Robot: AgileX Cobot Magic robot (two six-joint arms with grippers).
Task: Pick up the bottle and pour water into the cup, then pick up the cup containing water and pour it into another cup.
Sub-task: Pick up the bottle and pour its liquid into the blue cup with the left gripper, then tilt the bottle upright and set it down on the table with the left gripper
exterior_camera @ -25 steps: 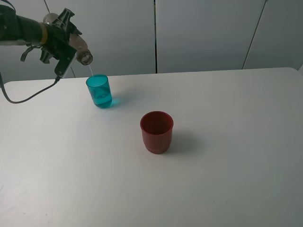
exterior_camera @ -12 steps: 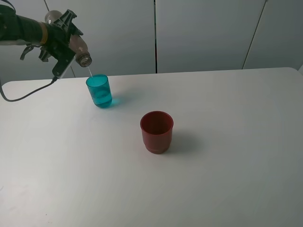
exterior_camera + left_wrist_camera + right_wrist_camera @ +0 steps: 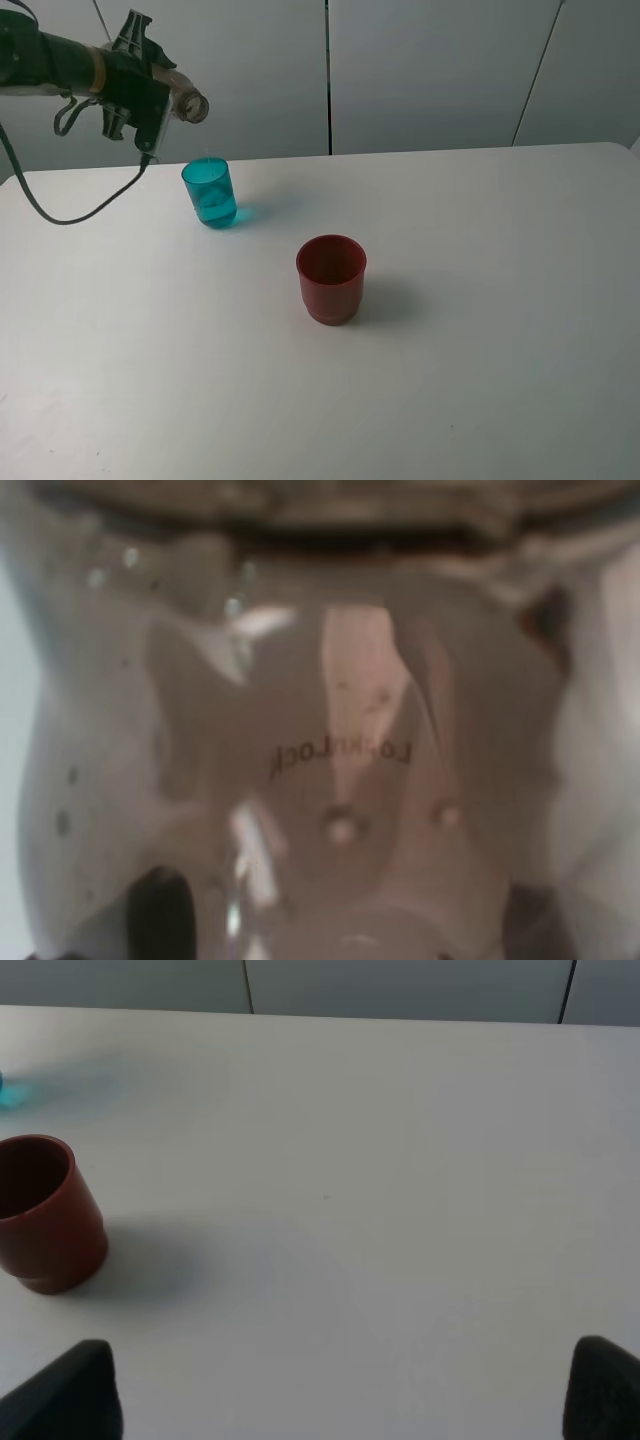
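I've just tipped the bottle (image 3: 186, 104) back up, left pincer (image 3: 148, 88) clamped round it, stream into the cup (image 3: 209, 193) below stopped, first pour looks done.

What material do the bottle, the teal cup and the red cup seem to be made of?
Bottle: likely clear smoky plastic; glossy highlights, see-through wall. Teal cup: probably translucent plastic; the water inside shows through it. Red cup: apparently opaque plastic, rather matt; nothing shows through.

The white bench (image 3: 480, 300) carries two upright cups, well apart: the teal cup (image 3: 209, 193) stands at ten o'clock from the red cup (image 3: 331, 279).
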